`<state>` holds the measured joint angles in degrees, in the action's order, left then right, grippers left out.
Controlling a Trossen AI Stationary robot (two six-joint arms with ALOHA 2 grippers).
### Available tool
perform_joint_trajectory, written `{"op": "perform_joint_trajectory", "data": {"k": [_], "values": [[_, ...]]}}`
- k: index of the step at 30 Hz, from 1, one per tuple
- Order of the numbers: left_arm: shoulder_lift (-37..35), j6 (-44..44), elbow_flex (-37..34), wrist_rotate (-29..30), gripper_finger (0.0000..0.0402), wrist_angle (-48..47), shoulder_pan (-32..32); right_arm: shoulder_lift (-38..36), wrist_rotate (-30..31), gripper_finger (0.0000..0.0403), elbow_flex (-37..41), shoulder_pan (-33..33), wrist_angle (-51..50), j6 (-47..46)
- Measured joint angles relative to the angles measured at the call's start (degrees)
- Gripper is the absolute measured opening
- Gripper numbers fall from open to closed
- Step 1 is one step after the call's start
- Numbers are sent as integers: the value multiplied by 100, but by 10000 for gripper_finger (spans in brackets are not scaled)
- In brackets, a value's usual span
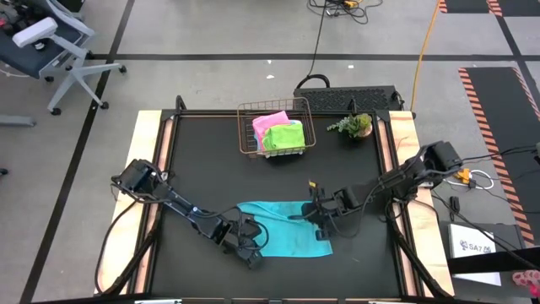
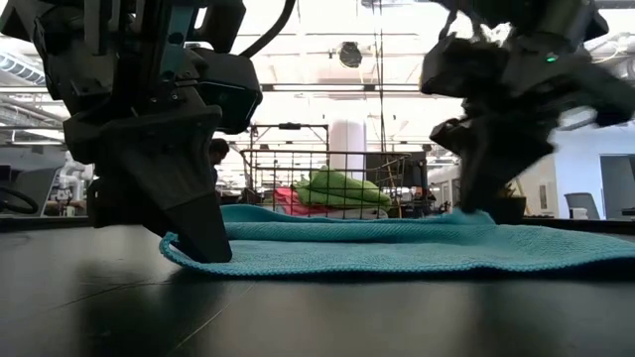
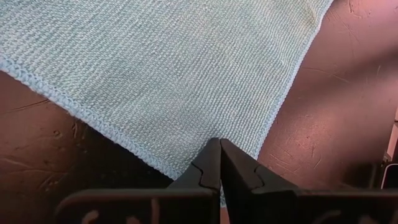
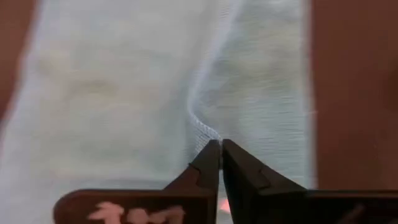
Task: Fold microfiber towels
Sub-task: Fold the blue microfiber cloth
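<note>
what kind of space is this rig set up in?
Most likely a robotics lab or open workshop floor. An office chair stands beside the black-topped table, cables run across a tape-marked floor, and the low view shows metal racking under exposed ceiling fixtures. A cyan towel lies on the table.

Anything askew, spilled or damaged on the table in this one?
Nothing stands out. The cyan towel lies partly folded over on the table, both grippers shut on its edges: left, right. Pink and green towels sit in the wire basket.
</note>
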<state>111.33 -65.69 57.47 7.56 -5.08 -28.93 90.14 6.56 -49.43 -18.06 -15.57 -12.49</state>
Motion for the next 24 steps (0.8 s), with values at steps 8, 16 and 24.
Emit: {"op": "perform_joint_trajectory", "data": {"k": [8, 16, 24], "values": [[0, -44, -1, -96, 8, 2, 1, -105, 740, 3, 0, 680, -395, 727], [0, -28, -11, -149, 6, 70, -2, -104, 1473, 1, 0, 1422, -1258, 1427], [0, -43, -11, -167, 5, 74, -7, -104, 1465, 4, 0, 2010, -1238, 1804]]}}
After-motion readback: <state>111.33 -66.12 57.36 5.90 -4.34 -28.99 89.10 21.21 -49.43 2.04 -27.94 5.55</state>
